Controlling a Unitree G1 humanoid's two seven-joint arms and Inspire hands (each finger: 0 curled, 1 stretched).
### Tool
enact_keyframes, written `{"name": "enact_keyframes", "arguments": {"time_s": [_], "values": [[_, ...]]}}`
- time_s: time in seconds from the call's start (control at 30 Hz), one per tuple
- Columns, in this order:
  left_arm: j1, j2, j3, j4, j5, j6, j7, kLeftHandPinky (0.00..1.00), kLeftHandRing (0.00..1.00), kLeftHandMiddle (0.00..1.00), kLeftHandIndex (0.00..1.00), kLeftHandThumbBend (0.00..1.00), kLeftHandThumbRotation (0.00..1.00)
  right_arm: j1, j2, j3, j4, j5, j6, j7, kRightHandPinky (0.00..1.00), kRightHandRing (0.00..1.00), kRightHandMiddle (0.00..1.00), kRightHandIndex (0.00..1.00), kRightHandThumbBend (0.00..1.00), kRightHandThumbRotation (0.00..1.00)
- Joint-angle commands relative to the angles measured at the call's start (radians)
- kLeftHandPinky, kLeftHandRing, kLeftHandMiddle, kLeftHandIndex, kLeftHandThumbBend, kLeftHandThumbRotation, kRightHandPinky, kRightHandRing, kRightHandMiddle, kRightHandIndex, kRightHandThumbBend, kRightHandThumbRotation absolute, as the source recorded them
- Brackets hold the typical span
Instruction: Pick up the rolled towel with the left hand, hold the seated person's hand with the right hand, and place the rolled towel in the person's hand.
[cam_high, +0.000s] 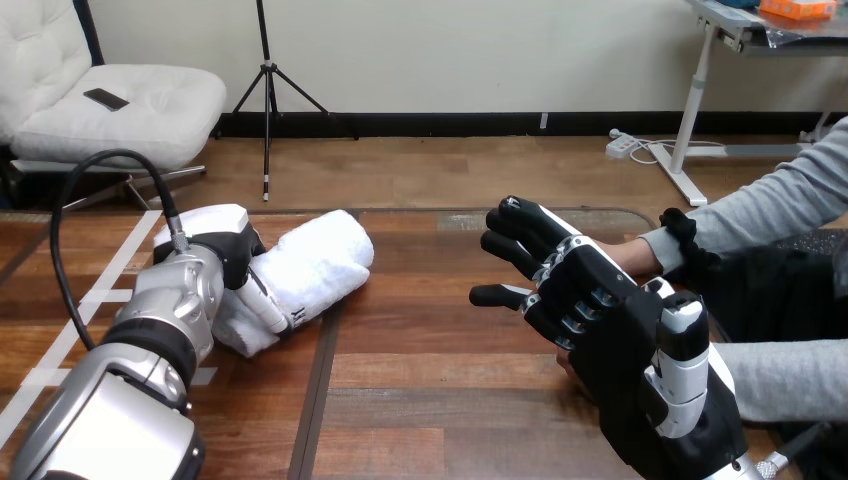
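Observation:
The rolled white towel (315, 265) lies on the wooden table (420, 400) at the left. My left hand (215, 250) is on its near end, with the thumb (268, 305) curled across the front of the roll and the other fingers hidden behind it. At the right, my right hand (600, 320) is held palm-up in front of the person's hand (566, 368), which is almost wholly hidden behind the back of my hand. My right fingers (520, 235) are loosely bent and point up and left, holding nothing that I can see. The person's wrist (628, 256) shows just behind my hand.
The person's grey-sleeved forearm (770, 205) comes in from the right edge, and a second grey sleeve (790, 375) lies lower at the right. A pale tape line (85, 300) runs across the table's left part. Bare wood lies between the towel and my right hand.

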Motion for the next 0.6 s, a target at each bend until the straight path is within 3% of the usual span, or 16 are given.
{"name": "enact_keyframes", "arguments": {"time_s": [0.0, 0.3, 0.4, 0.57], "values": [[-0.024, -0.005, -0.022, -0.013, 0.017, 0.002, 0.031, 0.49, 0.65, 0.73, 0.76, 0.86, 0.11, -0.055, 0.012, -0.001, -0.037, 0.016, -0.025, -0.007, 0.77, 0.94, 0.93, 0.90, 0.92, 1.00], [-0.025, -0.009, -0.029, -0.011, 0.021, 0.014, 0.056, 0.39, 0.54, 0.65, 0.73, 0.85, 0.06, -0.054, 0.013, 0.000, -0.039, 0.013, -0.024, -0.013, 0.77, 0.93, 0.92, 0.89, 0.94, 1.00], [-0.026, -0.011, -0.039, -0.011, 0.029, 0.021, 0.059, 0.39, 0.54, 0.65, 0.72, 0.85, 0.06, -0.055, 0.014, 0.001, -0.038, 0.011, -0.029, -0.015, 0.76, 0.93, 0.92, 0.89, 0.94, 1.00], [-0.029, -0.014, -0.060, -0.010, 0.045, 0.031, 0.060, 0.44, 0.63, 0.73, 0.75, 0.86, 0.10, -0.056, 0.018, 0.000, -0.035, 0.008, -0.038, -0.019, 0.75, 0.92, 0.92, 0.89, 0.94, 1.00]]}}
